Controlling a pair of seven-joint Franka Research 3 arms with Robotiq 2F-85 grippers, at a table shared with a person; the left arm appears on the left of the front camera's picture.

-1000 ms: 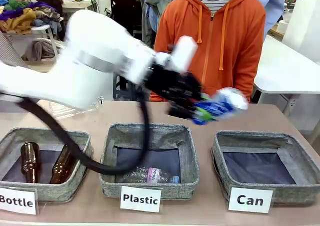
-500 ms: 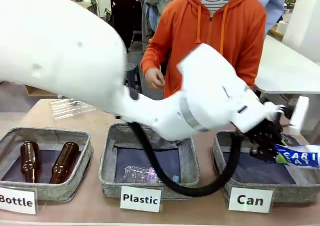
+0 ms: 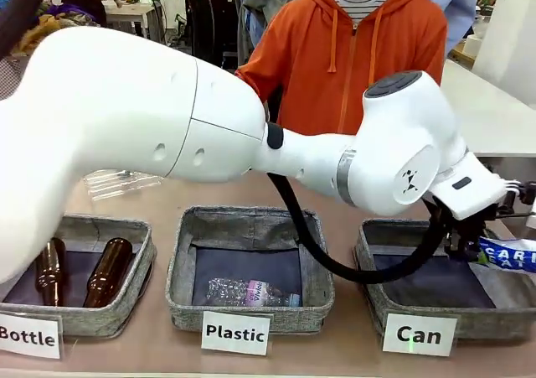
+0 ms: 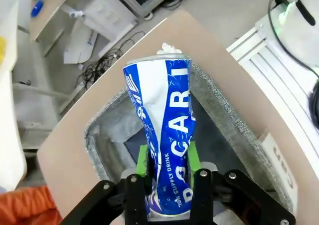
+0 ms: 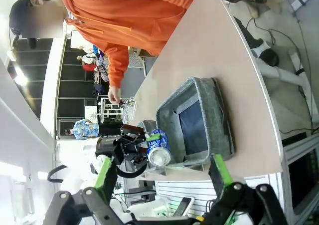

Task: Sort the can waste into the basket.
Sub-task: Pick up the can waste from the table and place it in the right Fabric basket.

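Left wrist view: the left end effector has its green pads pressed on both sides of the crushed blue Pocari can. It holds the can over the right-hand Can basket, presumably so that release drops it inside. The right end effector gapes empty.

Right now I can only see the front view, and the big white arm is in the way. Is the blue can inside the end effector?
Observer: Yes. In the left wrist view, the crushed blue can sits between the left end effector's green pads, which are both against its sides.
Operator: Is it over the right place?
Observer: The basket lies right beneath the can.
Operator: What about the other arm?
Observer: The right end effector is open, with nothing between its fingers.
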